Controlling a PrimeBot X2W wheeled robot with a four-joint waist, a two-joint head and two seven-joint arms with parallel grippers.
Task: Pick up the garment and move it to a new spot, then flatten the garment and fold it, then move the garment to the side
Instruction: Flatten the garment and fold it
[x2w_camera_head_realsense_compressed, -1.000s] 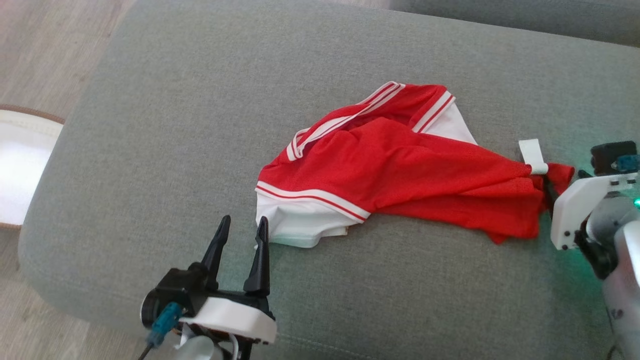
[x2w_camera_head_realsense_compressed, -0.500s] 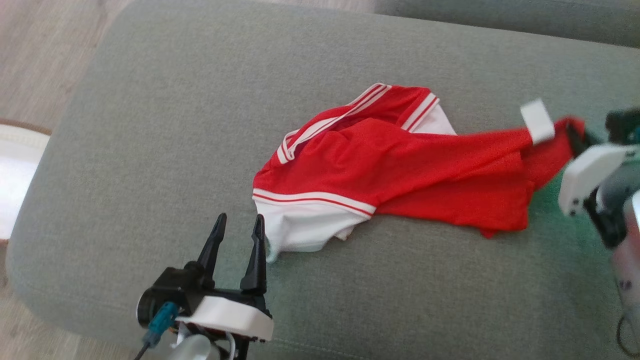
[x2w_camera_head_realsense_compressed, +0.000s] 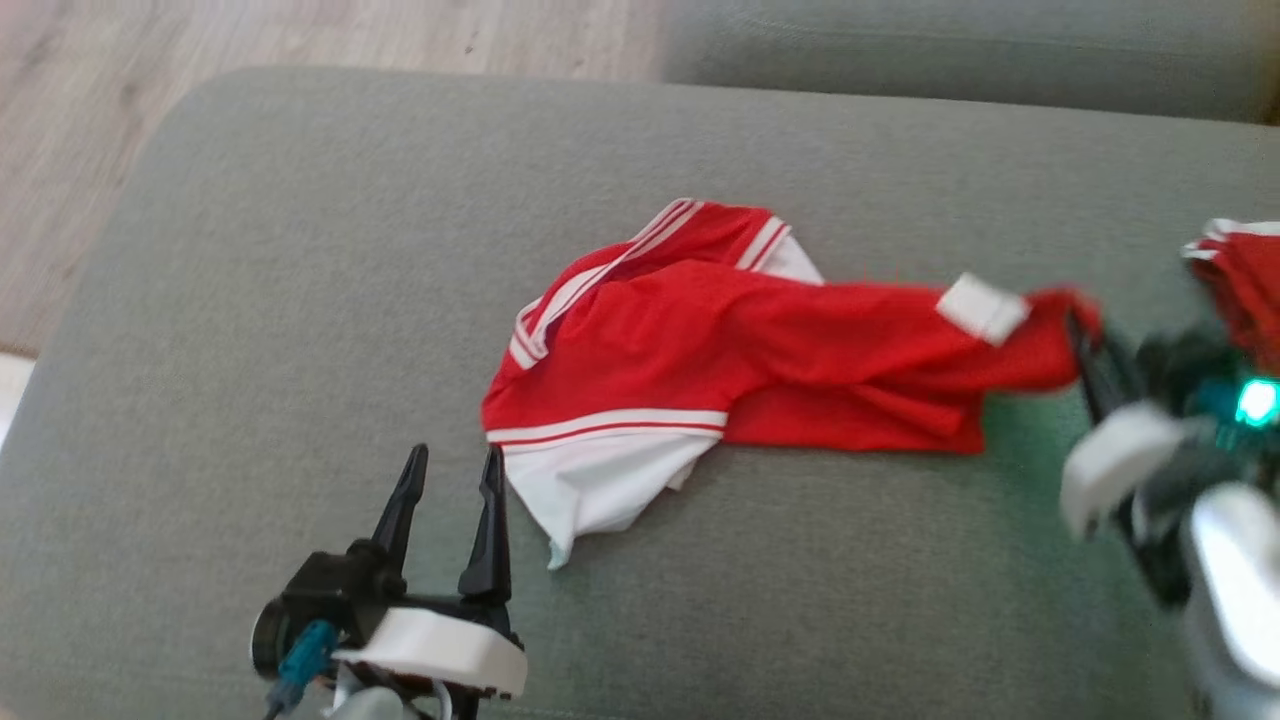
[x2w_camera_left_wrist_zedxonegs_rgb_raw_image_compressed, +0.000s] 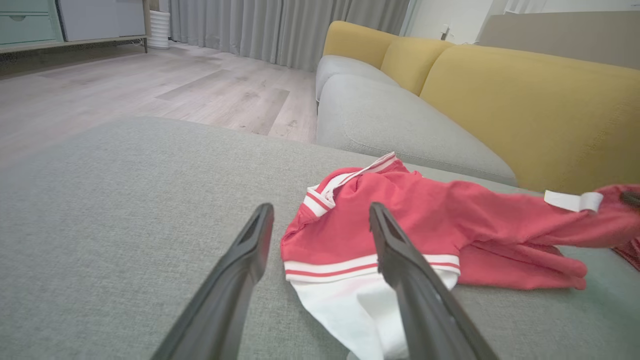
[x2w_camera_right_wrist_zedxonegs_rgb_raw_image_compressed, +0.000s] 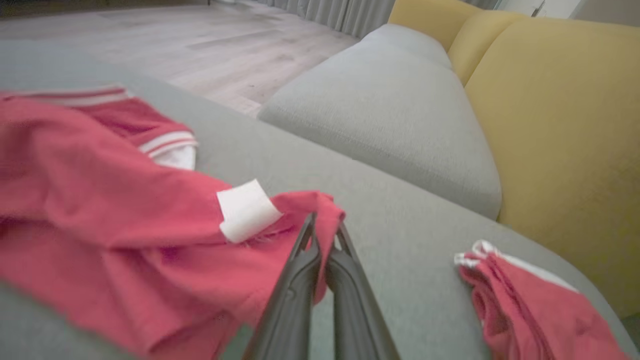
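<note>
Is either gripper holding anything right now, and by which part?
The right gripper is shut on the red garment, pinching its bunched end beside the white label. The left gripper is open, holding nothing.

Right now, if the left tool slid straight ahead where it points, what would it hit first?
Probably the garment: the open left tool points at its white, striped edge, just ahead on the cushion. Depth is unclear, though.
</note>
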